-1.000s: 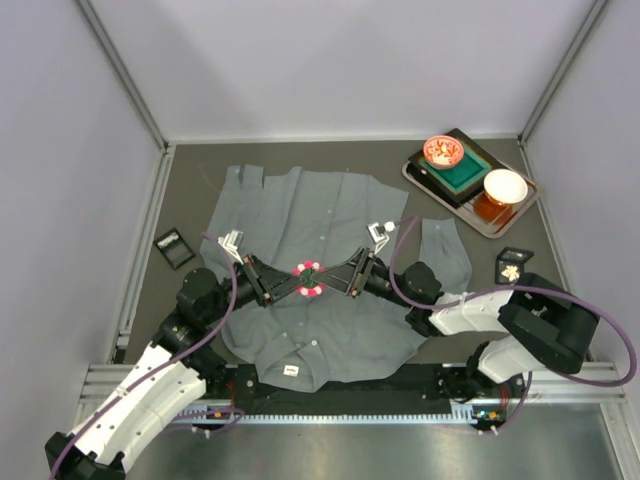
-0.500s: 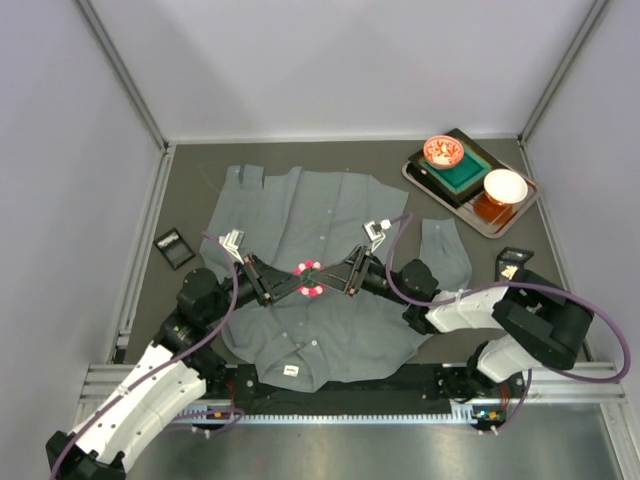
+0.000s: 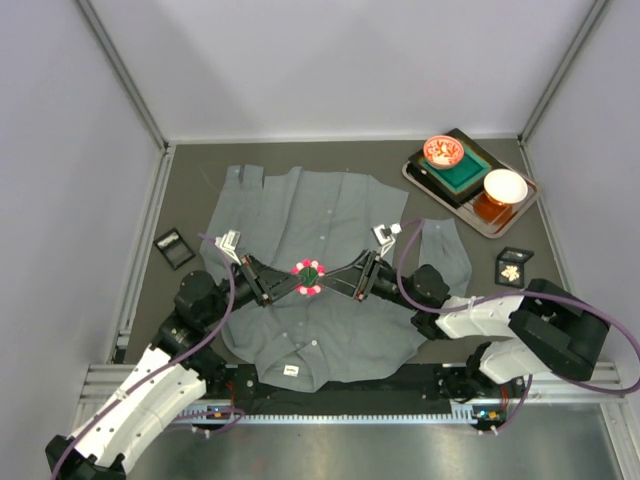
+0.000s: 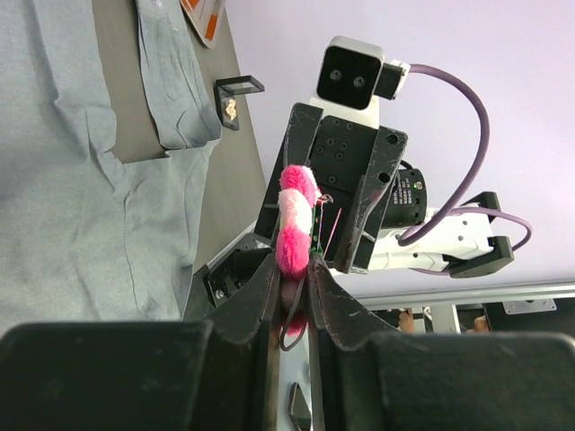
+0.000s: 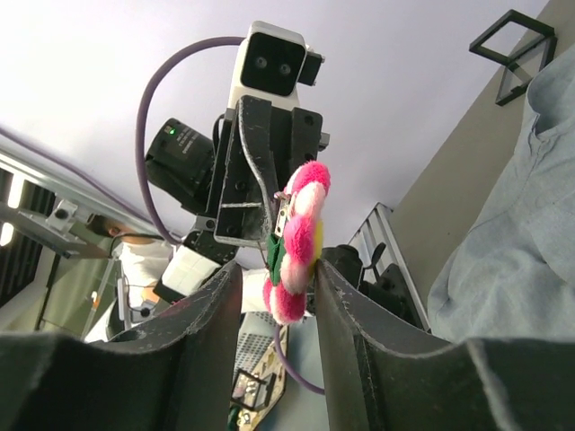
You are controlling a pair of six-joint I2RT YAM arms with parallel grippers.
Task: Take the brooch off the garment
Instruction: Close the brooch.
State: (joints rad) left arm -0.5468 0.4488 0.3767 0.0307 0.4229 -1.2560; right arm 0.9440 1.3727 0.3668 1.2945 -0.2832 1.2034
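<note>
Pinching the brooch (image 4: 295, 229) is done by the left gripper (image 4: 294, 269) alone; the right gripper (image 5: 277, 269) is released, jaws apart. By any slip it could be dropped onto the garment (image 3: 330, 215).

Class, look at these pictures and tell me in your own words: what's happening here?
Above a spread-out grey shirt, the left hand is clamped on a pink flower brooch, holding it up, seemingly clear of the cloth. The right hand faces it with its fingers apart on either side of the brooch, not squeezing it.
</note>
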